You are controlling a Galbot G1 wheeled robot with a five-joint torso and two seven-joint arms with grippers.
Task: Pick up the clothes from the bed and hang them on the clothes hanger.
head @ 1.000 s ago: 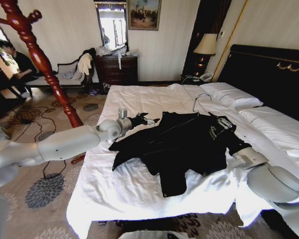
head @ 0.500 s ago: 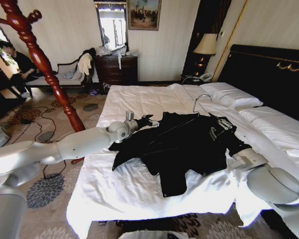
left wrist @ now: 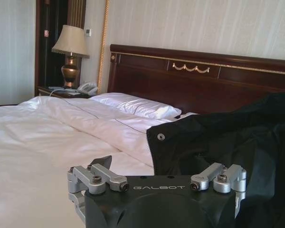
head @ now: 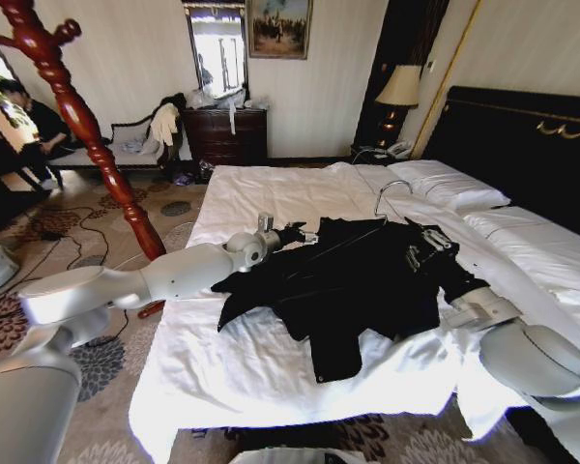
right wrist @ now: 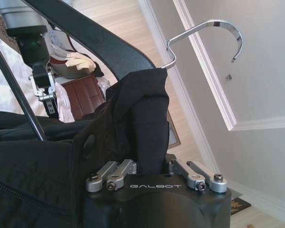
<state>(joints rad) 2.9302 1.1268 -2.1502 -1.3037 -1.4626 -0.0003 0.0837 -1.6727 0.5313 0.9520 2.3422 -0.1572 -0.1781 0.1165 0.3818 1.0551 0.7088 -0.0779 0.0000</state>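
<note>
Moved: left gripper (head: 300, 232) has advanced to the black jacket's (head: 353, 280) edge; fingers wide open.
Jacket: held above bed (head: 271, 367), partly over coat hanger (right wrist: 92, 35).
Right gripper (right wrist: 154, 164): clamped on jacket.
Left to do: hanging.

walls striped cream | lamp (head: 400, 87) | dresser (head: 225, 135) | floral carpet (head: 87, 372)

Black matte clothes (head: 353, 280) are held above the bed's white sheets (head: 261, 367), below a black headboard (head: 522, 145) with gold ornament. The clothes hanger (right wrist: 114, 45) is black with a silver hook. The far-left coat stand (head: 72, 116) is reddish-brown; the carpet (head: 87, 372) shows grey flower motifs on beige.
</note>
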